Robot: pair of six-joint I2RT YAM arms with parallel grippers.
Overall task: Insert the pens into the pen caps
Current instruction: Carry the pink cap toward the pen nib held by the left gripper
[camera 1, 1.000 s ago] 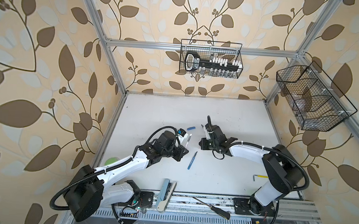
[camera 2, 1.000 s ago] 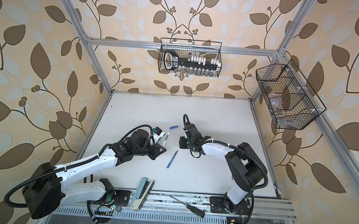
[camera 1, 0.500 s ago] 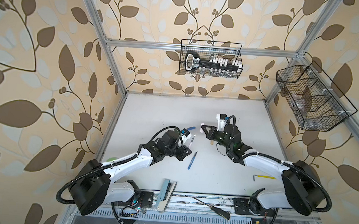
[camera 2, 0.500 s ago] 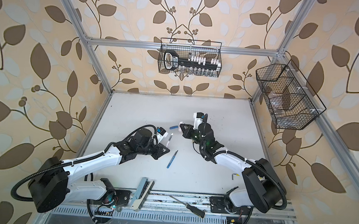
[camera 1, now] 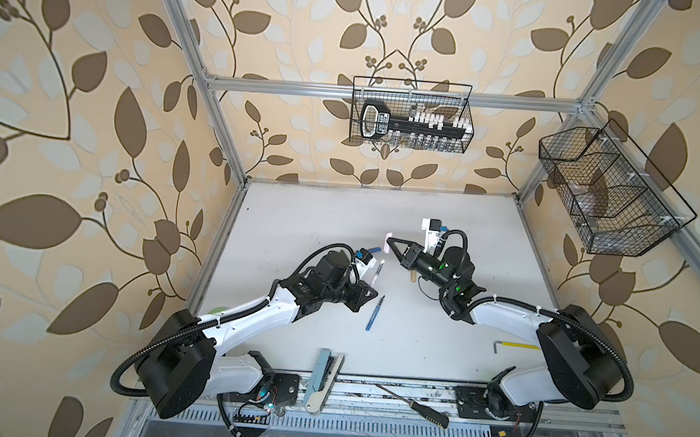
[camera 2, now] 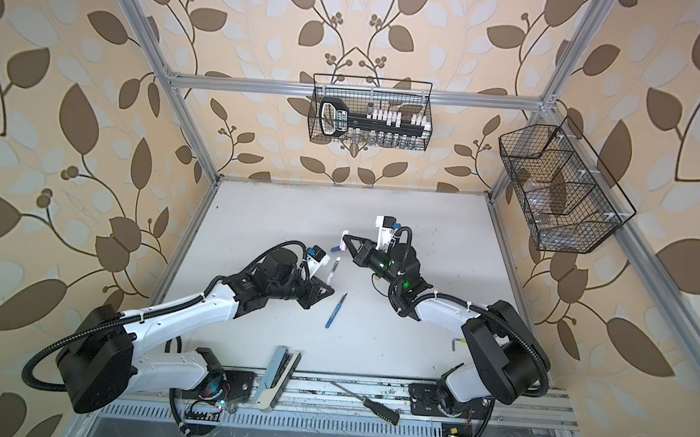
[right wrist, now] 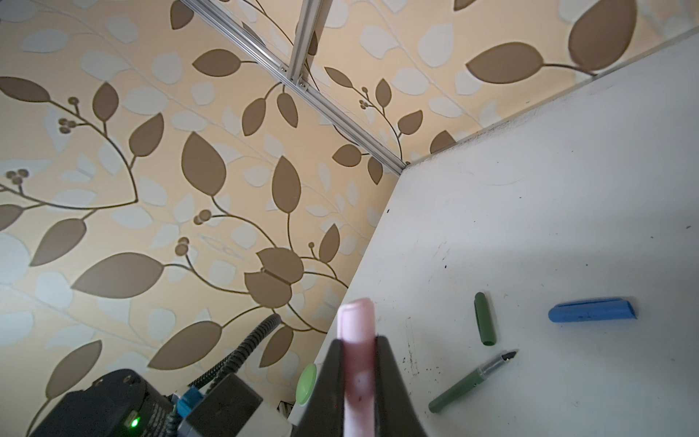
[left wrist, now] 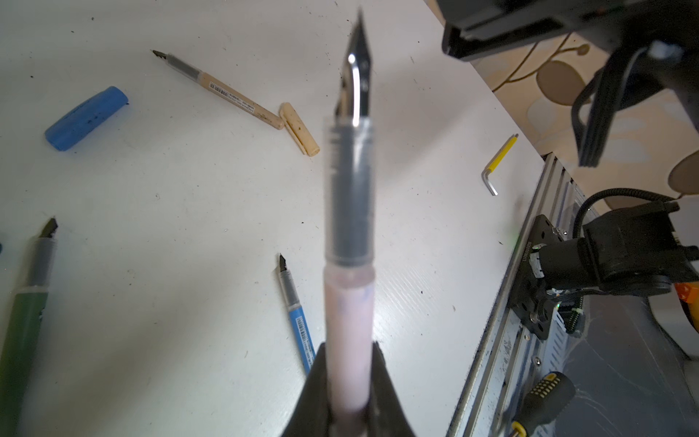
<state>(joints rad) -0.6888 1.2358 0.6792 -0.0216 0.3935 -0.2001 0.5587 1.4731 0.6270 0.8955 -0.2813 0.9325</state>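
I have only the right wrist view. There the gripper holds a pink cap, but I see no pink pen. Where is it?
Observer: The left gripper is shut on the pink pen, nib pointing away from it.
Operator: Is the nib inside the cap?
Observer: No. In a top view the pink cap and the nib are apart.
Operator: I see no tan pair either.
Observer: The tan pen lies uncapped on the table, its back end next to the tan cap.

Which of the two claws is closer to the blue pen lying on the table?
Left. The left gripper, holding the pink pen, is just beside the blue pen. The right gripper, holding the pink cap, is farther back.
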